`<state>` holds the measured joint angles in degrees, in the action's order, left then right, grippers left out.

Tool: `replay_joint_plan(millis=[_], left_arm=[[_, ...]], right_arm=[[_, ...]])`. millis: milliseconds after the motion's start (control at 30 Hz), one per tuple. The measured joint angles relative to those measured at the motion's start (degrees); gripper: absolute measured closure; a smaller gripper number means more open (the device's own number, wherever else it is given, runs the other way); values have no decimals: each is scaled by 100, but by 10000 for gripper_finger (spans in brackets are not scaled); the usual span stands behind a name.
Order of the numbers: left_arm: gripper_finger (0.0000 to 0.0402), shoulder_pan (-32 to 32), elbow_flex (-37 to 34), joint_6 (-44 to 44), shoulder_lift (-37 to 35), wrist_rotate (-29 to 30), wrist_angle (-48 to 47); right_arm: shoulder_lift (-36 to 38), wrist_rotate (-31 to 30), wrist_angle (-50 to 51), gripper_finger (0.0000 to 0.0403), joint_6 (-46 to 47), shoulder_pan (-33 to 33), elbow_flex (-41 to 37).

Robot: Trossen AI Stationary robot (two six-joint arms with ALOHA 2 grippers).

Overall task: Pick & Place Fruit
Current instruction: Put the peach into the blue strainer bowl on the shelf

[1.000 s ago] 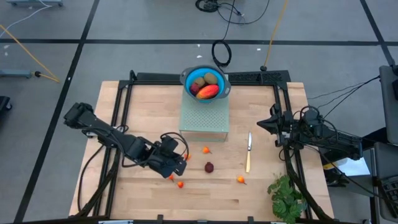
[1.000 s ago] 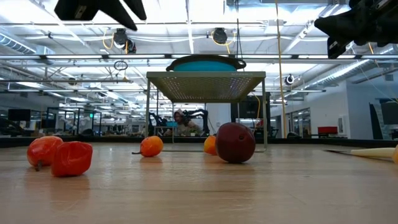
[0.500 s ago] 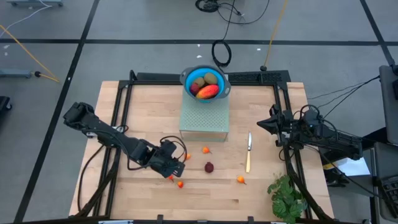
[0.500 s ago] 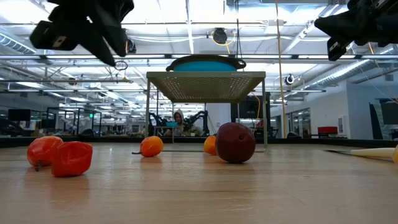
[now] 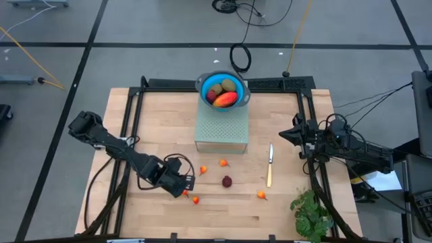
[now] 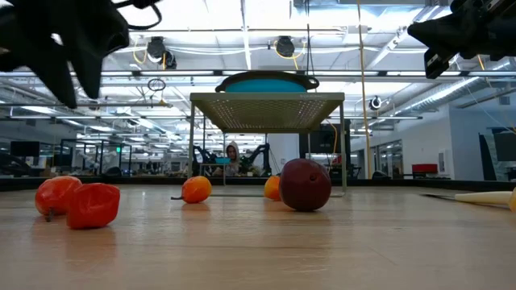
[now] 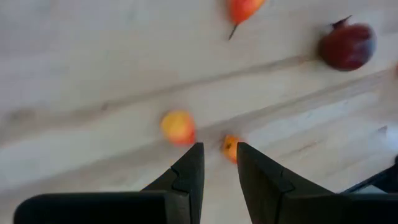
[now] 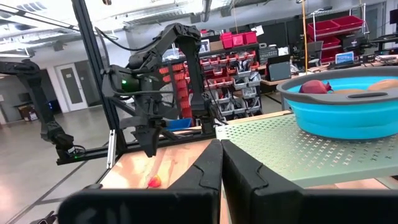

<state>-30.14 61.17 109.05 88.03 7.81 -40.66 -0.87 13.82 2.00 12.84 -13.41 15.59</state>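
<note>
My left gripper (image 5: 181,185) hangs low over the front-left of the table, slightly open and holding nothing. In the left wrist view its tips (image 7: 219,149) point down at two tiny orange fruits (image 7: 178,127) (image 7: 231,147), one just past the gap. A dark-red ball (image 5: 227,181) and several more tiny orange fruits (image 5: 223,163) lie on the wood. The blue bowl (image 5: 204,79) on the perforated stand (image 5: 221,128) holds the mango (image 5: 226,99), two kiwis (image 5: 216,88) and a dark-red ball (image 5: 210,96). My right gripper (image 5: 297,135) waits shut at the right edge.
A pale-handled knife (image 5: 270,165) lies right of the stand. A green leafy bunch (image 5: 310,212) sits at the front-right corner. Black frame rails (image 5: 128,128) run along both sides. In the low view the fruits (image 6: 93,205) lie in a row before the stand (image 6: 266,109).
My left gripper has moved left and toward the table's front, dropping lower over the two tiny orange fruits. The right arm and all the fruit have stayed put.
</note>
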Motion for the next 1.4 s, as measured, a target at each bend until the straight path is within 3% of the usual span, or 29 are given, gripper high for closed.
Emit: replay_joint_plan(millis=[333,767,1133,1400], left_arm=[[309,-351,0,1145,0,-51,23],[301,-373,0,1281,0,146,23],[178,-368,1,1798,33,176,22],[107,-355,2,2219,613,33,211]], right_arm=[[-2,-2,0,403,0,0,0],[-2,-2,0,403,0,0,0],[-1,-2,0,403,-1,2,0],[-2,-9,0,403,-22,2,0]])
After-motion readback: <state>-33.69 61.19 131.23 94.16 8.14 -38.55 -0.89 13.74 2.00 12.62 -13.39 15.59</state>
